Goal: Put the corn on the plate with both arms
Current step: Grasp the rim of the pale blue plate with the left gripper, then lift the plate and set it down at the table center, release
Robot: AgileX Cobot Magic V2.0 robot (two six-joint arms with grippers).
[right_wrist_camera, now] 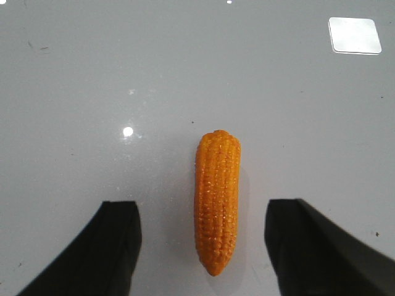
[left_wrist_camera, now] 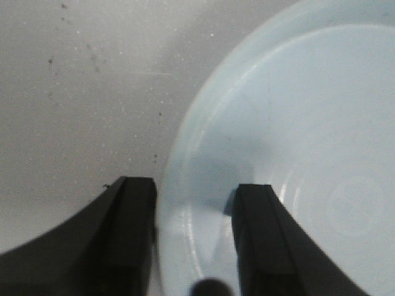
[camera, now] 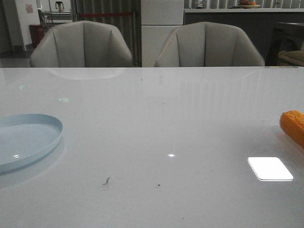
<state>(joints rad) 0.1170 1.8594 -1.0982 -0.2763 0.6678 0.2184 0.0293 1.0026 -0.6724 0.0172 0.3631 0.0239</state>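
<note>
1. The corn (right_wrist_camera: 217,200) lies flat on the table (camera: 156,118), directly under the right gripper (right_wrist_camera: 203,246) and between its two fingers, touching neither
2. Its long axis runs straight ahead of that gripper, parallel to the fingers (right_wrist_camera: 117,243), so the jaws would close across the cob's width; this looks like the right alignment for a grasp
3. The tapered tip points back toward the wrist and the blunt end reaches out past the fingertips; the thick middle of the cob sits roughly level with the fingertips
4. The right gripper is wide open, with clear table showing on both sides of the corn, and it seems to hover above the cob rather than at its level, so I judge the next move to be a descent and then a squeeze
5. In the front view only the end of the corn (camera: 293,126) shows at the far right edge, well apart from the plate (camera: 28,142) at the far left; neither arm is visible there
6. The left gripper (left_wrist_camera: 194,237) is also open and holds nothing; the plate's rim (left_wrist_camera: 179,154) passes between its fingers, one finger over the plate, the other over bare table
7. The right arm is plainly the nearer one to the corn, the left the nearer to the plate
</note>
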